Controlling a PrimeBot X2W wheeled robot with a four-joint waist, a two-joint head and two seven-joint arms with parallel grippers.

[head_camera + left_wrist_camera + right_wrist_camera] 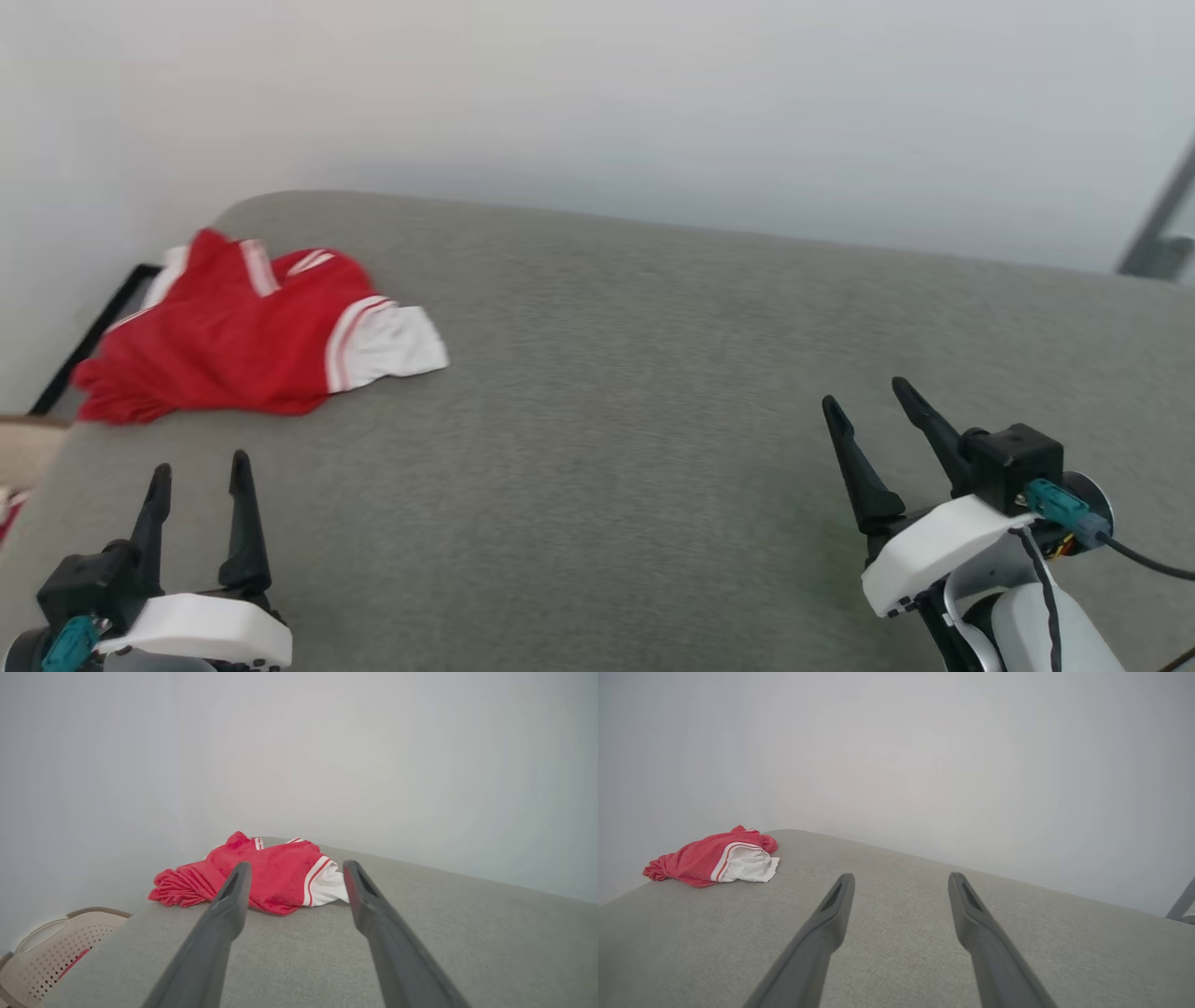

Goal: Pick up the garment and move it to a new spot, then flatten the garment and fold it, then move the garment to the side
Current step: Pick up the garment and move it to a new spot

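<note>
Pale wall (653, 93) behind; nothing on it.

Grey upholstered surface (607, 420), soft-looking weave, rounded far-left corner. Most of it bare, which leaves room to spread and fold later.

Garment (233, 345): at the far-left corner of the surface, close to its left edge, well apart from both grippers. Lies in a loose crumpled heap, not flat. Red body, bunched into pleats at the near-left end. One white sleeve with red-and-white striped trim sticks out toward the right. More striped trim shows at the back. No numerals visible in this pose. Thin fabric; judged likely to sag and trail when lifted from one point.

Left gripper (201, 461): near edge of the surface, jaws apart, empty, pointing toward the heap. In the left wrist view the garment sits framed between the two fingers, so this arm is judged to be lined up for the first pick.

Right gripper (864, 390): jaws apart, empty, over bare surface, far from the garment.

Perforated beige basket (51, 947) beside the surface's left edge, below it.
</note>
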